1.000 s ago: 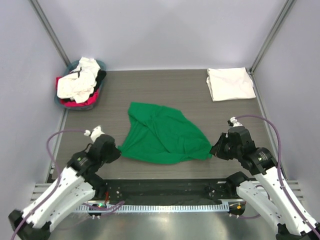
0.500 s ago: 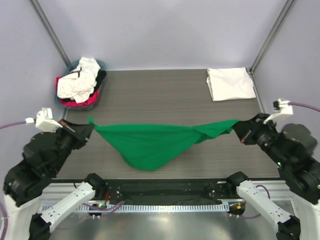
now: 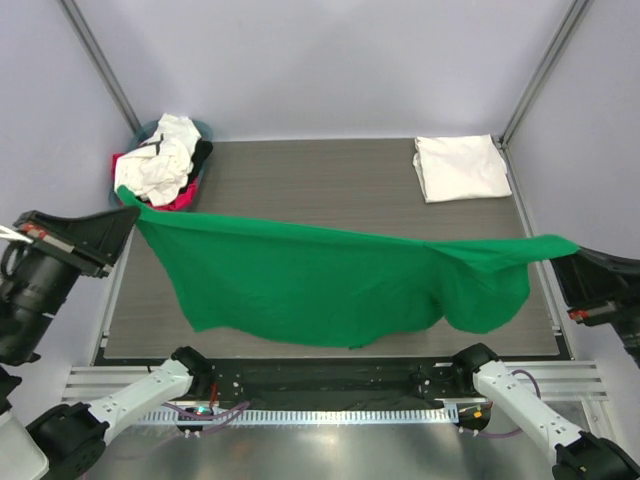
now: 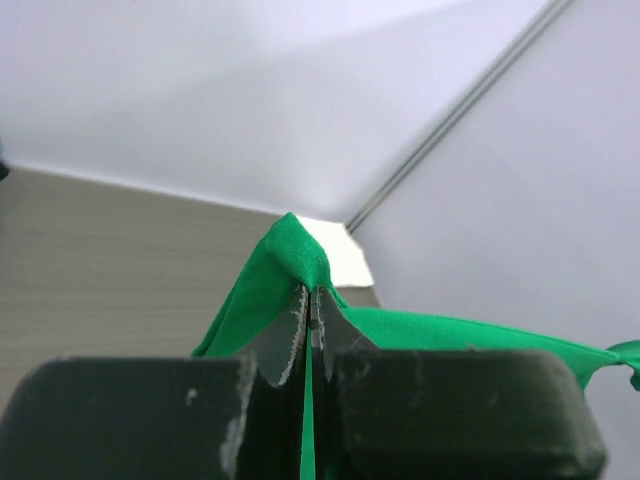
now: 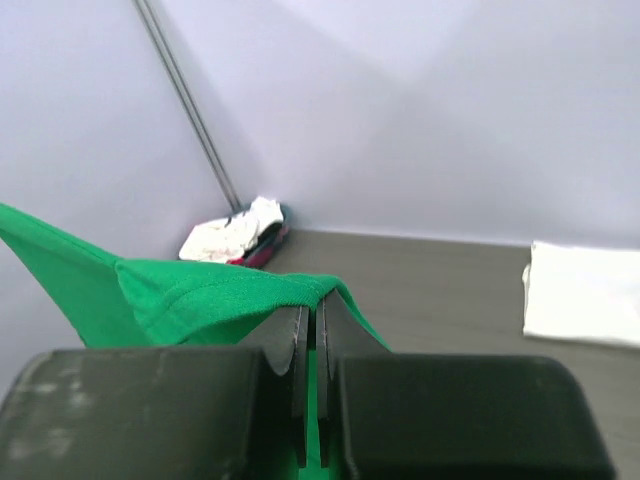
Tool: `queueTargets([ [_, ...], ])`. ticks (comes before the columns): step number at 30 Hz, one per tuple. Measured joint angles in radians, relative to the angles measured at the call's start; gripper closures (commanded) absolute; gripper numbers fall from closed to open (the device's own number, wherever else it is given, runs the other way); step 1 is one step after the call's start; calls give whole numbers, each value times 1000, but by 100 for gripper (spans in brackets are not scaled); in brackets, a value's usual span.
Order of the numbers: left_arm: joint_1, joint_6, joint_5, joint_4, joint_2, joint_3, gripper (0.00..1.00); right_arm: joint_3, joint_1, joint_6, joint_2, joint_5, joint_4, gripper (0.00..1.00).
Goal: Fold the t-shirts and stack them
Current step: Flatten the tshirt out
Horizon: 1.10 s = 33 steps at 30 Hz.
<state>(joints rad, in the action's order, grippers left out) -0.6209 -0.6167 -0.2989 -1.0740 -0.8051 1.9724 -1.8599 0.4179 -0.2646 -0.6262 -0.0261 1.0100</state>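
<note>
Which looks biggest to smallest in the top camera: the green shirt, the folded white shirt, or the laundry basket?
1. Green shirt, clearly largest, though held up nearer the camera.
2. Laundry basket and folded white shirt look about alike; no ranking.

We're seeing soft matt cloth on the green shirt [image 3: 300, 290] and the folded white shirt [image 3: 461, 167]. The table [image 3: 320, 180] looks like dark matt wood grain to us. Left gripper [image 4: 308, 305]: dull black plastic body, toothed grey metal-looking pads [image 4: 285, 340].
</note>
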Motion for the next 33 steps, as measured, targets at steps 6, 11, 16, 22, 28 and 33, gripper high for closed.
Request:
queueTargets([
  [6,-1,60,53,74,-58,124,100,-145,0,73,-36,-34,-31,99],
  [11,0,90,-34,94,-190,134,100,-186,0,92,-203,-238,-76,99],
  [16,68,101,-127,83,-440,82,100,-77,-3,96,-551,-483,-129,99],
  [22,347,106,1,118,-774,-146,79,-69,-76,82,-1160,-532,-149,18],
  [28,474,132,95,76,-1128,-154,30,-156,-133,56,-1449,-498,-7,8],
  [33,463,117,145,105,-1031,-367,29,86,-132,19,-1183,-424,-84,8],
])
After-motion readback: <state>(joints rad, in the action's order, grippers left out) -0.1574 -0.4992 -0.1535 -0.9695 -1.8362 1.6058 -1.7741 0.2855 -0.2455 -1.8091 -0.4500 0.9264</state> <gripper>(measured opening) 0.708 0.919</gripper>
